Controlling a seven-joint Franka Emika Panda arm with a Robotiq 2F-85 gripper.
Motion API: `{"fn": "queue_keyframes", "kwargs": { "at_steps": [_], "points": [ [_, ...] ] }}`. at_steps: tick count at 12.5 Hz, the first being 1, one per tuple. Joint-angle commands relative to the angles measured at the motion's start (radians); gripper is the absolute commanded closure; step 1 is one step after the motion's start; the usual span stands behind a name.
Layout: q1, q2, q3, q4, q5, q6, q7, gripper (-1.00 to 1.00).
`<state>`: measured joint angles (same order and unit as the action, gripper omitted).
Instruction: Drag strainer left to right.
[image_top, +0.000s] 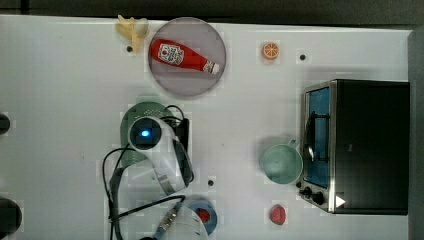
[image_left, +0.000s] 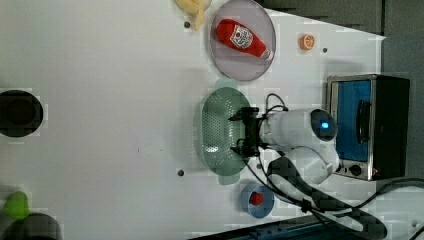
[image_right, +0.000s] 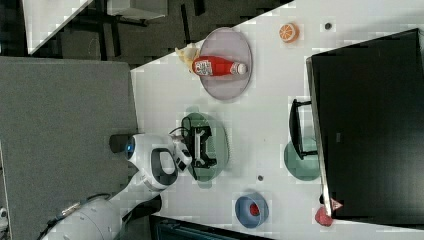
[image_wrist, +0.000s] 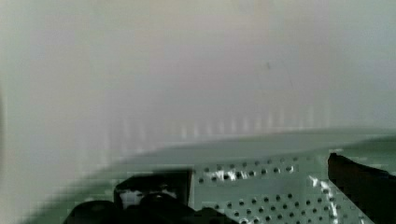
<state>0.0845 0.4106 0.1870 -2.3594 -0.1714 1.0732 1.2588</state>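
The strainer sits mid-table, below the plate w/ ketchup bottle in the left view. Gripper has its fingers apart, inside the bowl. Advice: press on the wall, drag slowly, low, twd the oven.

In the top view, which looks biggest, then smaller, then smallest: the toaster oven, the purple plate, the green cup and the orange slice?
1. Toaster oven
2. Purple plate
3. Green cup
4. Orange slice
All four sit on the same table, so this order seems safe.
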Motion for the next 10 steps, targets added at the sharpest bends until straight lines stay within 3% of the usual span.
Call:
{"fn": "queue_keyframes", "kwargs": {
  "at_steps": [1, 10],
  "points": [
    [-0.009, -0.034, -0.053, -0.009, 0.009, 0.005, -0.118, -1.0],
    [-0.018, -0.047, -0.26, -0.03, 0.009, 0.014, -0.305, -1.0]
  ]
}}
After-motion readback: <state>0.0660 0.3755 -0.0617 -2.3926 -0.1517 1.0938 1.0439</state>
